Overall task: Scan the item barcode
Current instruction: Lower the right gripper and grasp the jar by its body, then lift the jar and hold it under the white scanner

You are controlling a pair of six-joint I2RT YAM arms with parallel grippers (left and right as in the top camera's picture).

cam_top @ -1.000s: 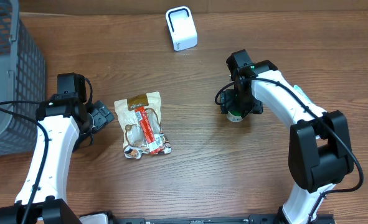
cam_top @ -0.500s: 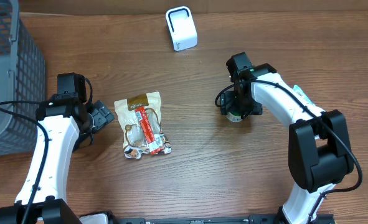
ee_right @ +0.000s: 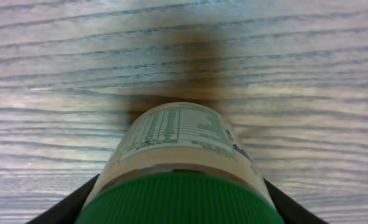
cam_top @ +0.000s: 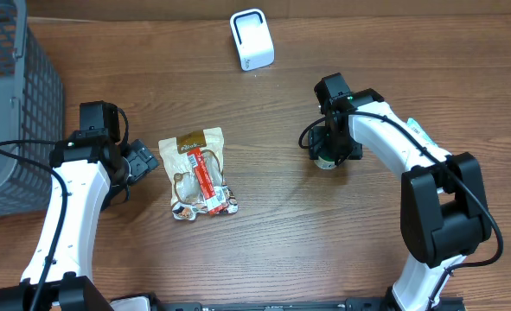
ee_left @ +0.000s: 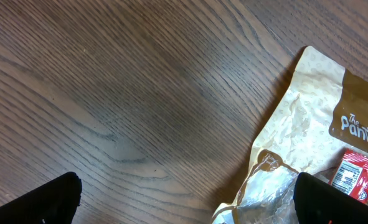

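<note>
Nothing on the table has visibly shifted since the earlier overhead pictures; both arms sit where they were.

From overhead the bottle is mostly hidden under the right gripper, and only a green-and-white sliver shows. In the right wrist view its label print is too blurred to read. The basket is cut off at the left edge.

We see the bottle standing right of centre, between the fingers of the right gripper. We cannot tell whether they press it. The scanner stands well apart, farther and to the left.

The left gripper is spread wide just left of the pouch.

We count one bottle, one pouch, one scanner, one basket and two arms.
</note>
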